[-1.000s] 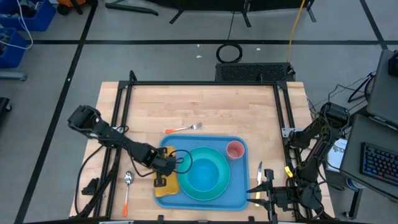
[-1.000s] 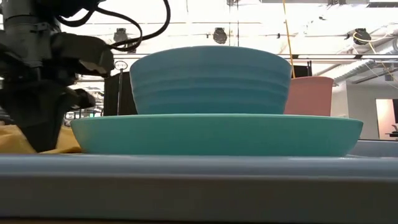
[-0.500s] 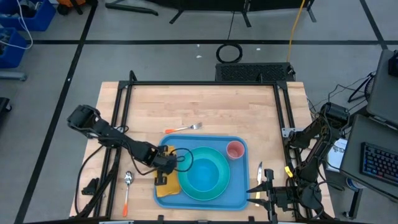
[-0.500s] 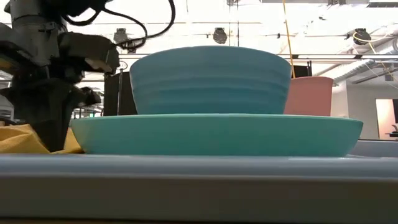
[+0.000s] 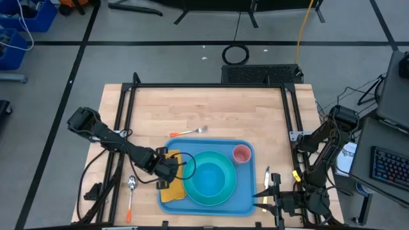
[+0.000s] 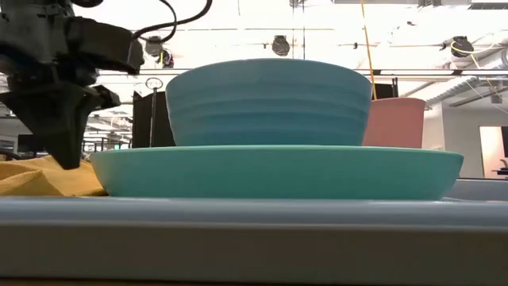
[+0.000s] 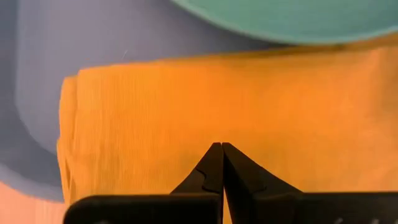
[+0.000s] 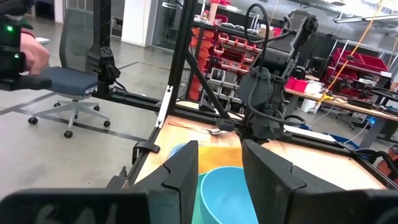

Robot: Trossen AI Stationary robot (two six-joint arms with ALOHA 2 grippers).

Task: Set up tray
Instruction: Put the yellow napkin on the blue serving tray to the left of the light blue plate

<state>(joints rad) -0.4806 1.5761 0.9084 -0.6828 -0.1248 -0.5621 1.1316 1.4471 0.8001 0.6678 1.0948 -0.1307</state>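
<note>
Low view: the tray [image 6: 238, 230] is cut off at both side edges, the yellow cloth [image 6: 32, 176] at nine o'clock is half hidden behind the plate [image 6: 278, 171], and the pink cup [image 6: 397, 121] at three o'clock is partly hidden by the bowl [image 6: 270, 103].

A pale wooden table [image 5: 211, 108] with a black frame along its edges carries everything. A blue tray [image 5: 246, 203] sits on it against the near edge, about midway along. Just beyond the tray's far edge lies a fork [image 5: 189, 132]. A spoon [image 5: 131, 191] with an orange handle lies near the near left corner, and a knife [image 5: 268, 176] lies just beside the tray's right edge.
</note>
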